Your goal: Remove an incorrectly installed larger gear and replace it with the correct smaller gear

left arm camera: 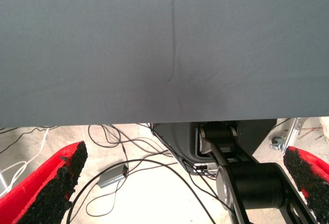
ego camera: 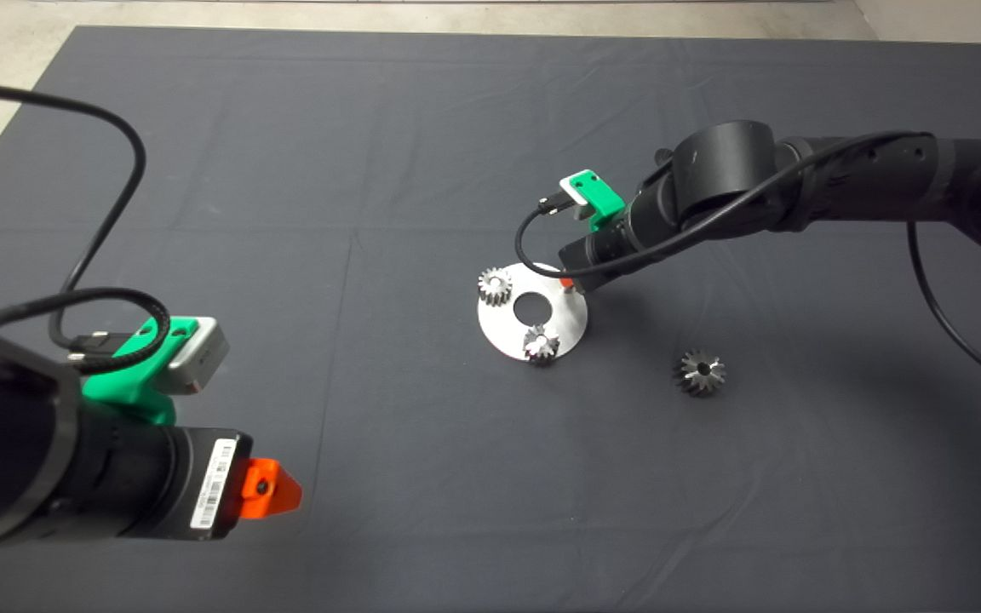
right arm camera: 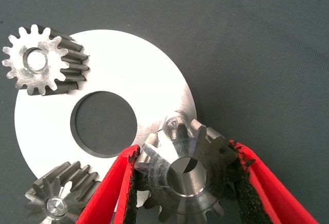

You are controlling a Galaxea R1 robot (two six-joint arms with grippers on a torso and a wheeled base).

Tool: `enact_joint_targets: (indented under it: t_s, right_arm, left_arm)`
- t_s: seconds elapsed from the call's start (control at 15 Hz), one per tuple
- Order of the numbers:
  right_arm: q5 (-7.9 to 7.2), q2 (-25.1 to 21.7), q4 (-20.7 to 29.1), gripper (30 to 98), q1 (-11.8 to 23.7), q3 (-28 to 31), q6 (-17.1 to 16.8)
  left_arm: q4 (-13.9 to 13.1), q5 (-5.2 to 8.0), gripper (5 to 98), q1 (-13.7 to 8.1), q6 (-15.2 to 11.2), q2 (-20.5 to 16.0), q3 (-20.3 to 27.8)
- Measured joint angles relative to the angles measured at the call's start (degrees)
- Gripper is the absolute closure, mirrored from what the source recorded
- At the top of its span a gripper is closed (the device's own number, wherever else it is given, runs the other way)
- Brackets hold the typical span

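Observation:
The larger gear (ego camera: 699,372), dark with flared teeth, lies alone on the mat to the right of the round silver plate (ego camera: 563,319). My right gripper (ego camera: 567,285) is at the plate's far right edge. In the right wrist view it (right arm camera: 185,149) is shut on a smaller gear (right arm camera: 190,175), held just over a silver peg (right arm camera: 174,125) on the plate (right arm camera: 144,64). Two other small gears (right arm camera: 43,62) (right arm camera: 59,196) sit on pegs of the plate. My left gripper (ego camera: 273,489) is parked at the lower left, open (left arm camera: 180,188) and holding nothing.
The plate has a large round hole (ego camera: 532,308) in its middle. The dark mat (ego camera: 371,213) covers the table. The left wrist view shows the mat's edge with cables and the robot base on the floor beyond it.

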Motion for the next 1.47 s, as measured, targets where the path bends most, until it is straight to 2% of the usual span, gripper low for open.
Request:
enact_joint_targets:
  t_s: [1.47]
  right_arm:
    - [0.44,0.49,-3.04,87.7,-1.65,-1.0,-0.17]
  left_arm:
    - [-0.02,0.02,5.8,0.31,0.0,-0.16,0.02]
